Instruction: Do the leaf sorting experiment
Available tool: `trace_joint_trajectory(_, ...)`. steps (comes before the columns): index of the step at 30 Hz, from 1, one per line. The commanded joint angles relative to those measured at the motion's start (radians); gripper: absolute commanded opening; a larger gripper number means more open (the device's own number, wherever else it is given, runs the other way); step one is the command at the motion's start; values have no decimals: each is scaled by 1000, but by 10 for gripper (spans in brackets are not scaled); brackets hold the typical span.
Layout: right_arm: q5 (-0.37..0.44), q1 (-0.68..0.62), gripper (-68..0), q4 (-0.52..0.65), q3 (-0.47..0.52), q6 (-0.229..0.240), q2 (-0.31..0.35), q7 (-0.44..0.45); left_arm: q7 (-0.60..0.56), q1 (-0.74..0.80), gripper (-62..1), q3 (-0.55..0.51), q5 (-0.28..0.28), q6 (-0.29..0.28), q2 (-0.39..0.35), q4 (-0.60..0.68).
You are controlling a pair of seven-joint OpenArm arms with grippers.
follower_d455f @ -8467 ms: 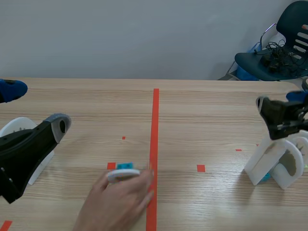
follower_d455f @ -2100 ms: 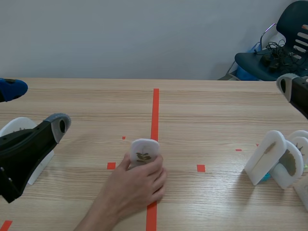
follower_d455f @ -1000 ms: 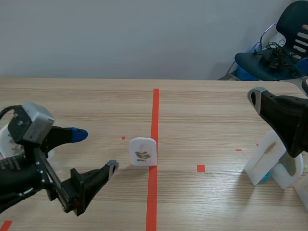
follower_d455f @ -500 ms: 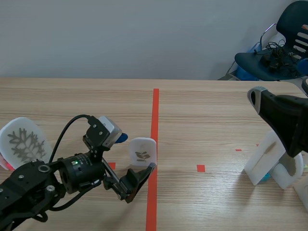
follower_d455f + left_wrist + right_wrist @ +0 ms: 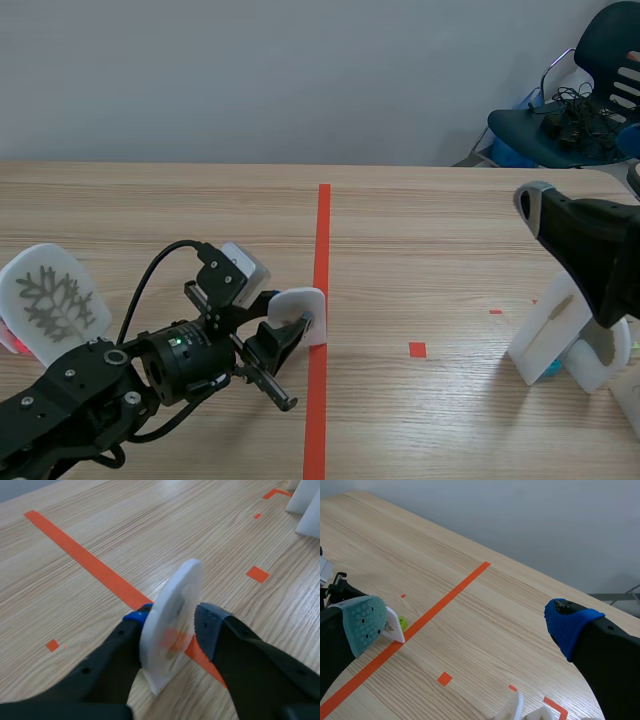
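A white leaf card (image 5: 300,305) stands tilted beside the red centre line (image 5: 322,230). My left gripper (image 5: 288,328) has come in from the left and is shut on it. In the left wrist view the card (image 5: 175,615) sits edge-on between the fingers, the blue-padded finger (image 5: 131,622) on one face and the other finger (image 5: 212,627) against the opposite face. My right gripper (image 5: 467,622) hangs open and raised over the table's right side, far from the card (image 5: 394,629), with nothing between its pads.
A white card with a snowflake-like leaf (image 5: 52,305) stands at the left edge. Several white cards (image 5: 565,330) lean together at the right, under my right arm (image 5: 585,255). A dark chair (image 5: 585,90) stands behind the table.
My left gripper moved forward around the card and shut its fingers on it; the card now leans. The right arm has moved up and opened its gripper wider.
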Motion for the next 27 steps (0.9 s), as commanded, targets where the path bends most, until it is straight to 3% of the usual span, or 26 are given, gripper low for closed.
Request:
trace_joint_trajectory(1, 10, 9, 4, -2, 2, 0, 3, 18, -17, 1, -488, -7, -7, -2, 0, 32)
trace_joint_trajectory(4, 10, 9, 4, -2, 2, 0, 3, 15, -17, 5, -538, -8, -10, -6, 0, 37)
trace_joint_trajectory(7, 10, 9, 4, -2, 2, 0, 3, 11, -9, 36, -539, -9, -26, -22, -22, 90)
trace_joint_trajectory(15, 10, 9, 4, -2, 2, 0, 3, 4, 67, 272, -539, -161, -220, -24, -118, 418)
trace_joint_trajectory(21, 10, 9, 4, -2, 2, 0, 3, 4, 67, 412, -539, -340, -382, -9, -117, 460)
trace_joint_trajectory(24, 10, 9, 4, -2, 2, 0, 3, 4, 66, 444, -539, -397, -389, 2, -117, 451)
trace_joint_trajectory(27, 10, 9, 4, -2, 2, 0, 3, 4, 65, 445, -539, -429, -390, 68, -117, 430)
